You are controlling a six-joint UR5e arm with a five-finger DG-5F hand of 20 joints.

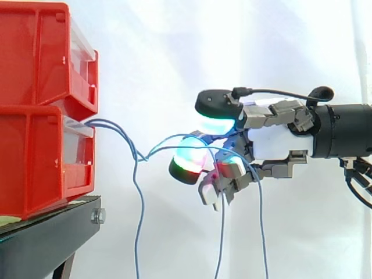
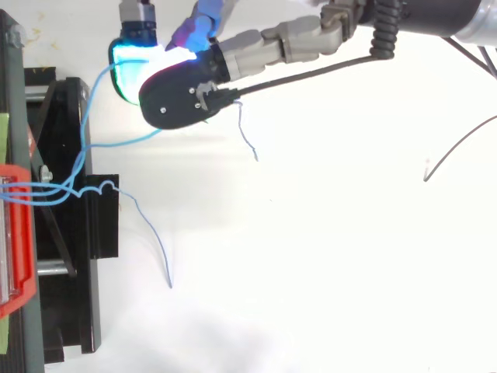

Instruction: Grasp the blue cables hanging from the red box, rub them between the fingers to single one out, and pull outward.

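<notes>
Two red bins are stacked at the left, and several thin blue cables (image 1: pixel 116 129) come out of the front of the lower red bin (image 1: pixel 35 163). They sag, then two strands arc up to the right into my hand (image 1: pixel 279 142). Its curled fingers press their glowing pads (image 1: pixel 189 156) together on those strands, well right of the bin. Loose ends (image 1: pixel 221 250) hang straight down below the hand. Another strand (image 1: pixel 138 232) drops free near the stand. From above, the strands (image 2: pixel 89 101) run from the bin (image 2: pixel 17 233) up to the hand (image 2: pixel 256 47).
The bins stand on a black stand (image 1: pixel 52 232) at the left edge, with the upper red bin (image 1: pixel 35 52) overhanging the lower one. One free cable (image 2: pixel 151 233) trails away from the stand. White curtain lies behind and right of the work.
</notes>
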